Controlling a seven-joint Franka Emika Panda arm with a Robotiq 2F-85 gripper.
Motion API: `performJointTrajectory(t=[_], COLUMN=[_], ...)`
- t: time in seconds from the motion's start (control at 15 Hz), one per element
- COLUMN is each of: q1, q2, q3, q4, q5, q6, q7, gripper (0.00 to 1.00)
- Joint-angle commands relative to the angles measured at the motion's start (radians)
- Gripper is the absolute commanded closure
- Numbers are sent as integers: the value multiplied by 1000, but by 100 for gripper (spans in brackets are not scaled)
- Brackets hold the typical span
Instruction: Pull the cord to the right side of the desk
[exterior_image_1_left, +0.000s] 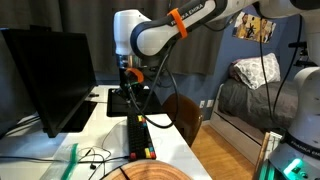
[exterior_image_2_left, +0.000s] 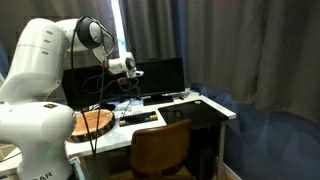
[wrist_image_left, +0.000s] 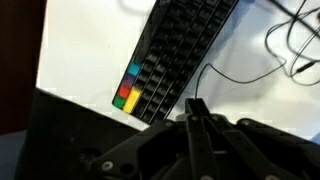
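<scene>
In the wrist view my gripper (wrist_image_left: 196, 104) is shut, its two fingers pressed together. A thin black cord (wrist_image_left: 228, 78) runs over the white desk (wrist_image_left: 90, 50) straight into the fingertips and curves away to the right. More loops of cord (wrist_image_left: 295, 45) lie at the upper right. In both exterior views the gripper (exterior_image_1_left: 133, 88) (exterior_image_2_left: 129, 84) hangs a little above the desk, near the far end of the keyboard.
A black keyboard (wrist_image_left: 180, 40) (exterior_image_1_left: 138, 135) (exterior_image_2_left: 140, 116) with coloured keys (wrist_image_left: 128, 90) lies beside the cord. A dark monitor (exterior_image_1_left: 45, 75) (exterior_image_2_left: 150, 78) stands behind. A round wooden board (exterior_image_1_left: 150, 172) (exterior_image_2_left: 93, 122), a chair (exterior_image_1_left: 185, 115) (exterior_image_2_left: 160, 150) and loose cables (exterior_image_1_left: 95, 157) are near.
</scene>
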Motion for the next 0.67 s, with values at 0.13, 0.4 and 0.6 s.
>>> performJointTrajectory(t=[0.13, 0.4, 0.6], q1=[-58, -114, -147], q2=[-116, -181, -218], q3=[-44, -42, -33], q4=[-21, -16, -6], q5=[-239, -402, -542], q6=[34, 60, 58], q7=[179, 314, 425], gripper=[100, 100, 100])
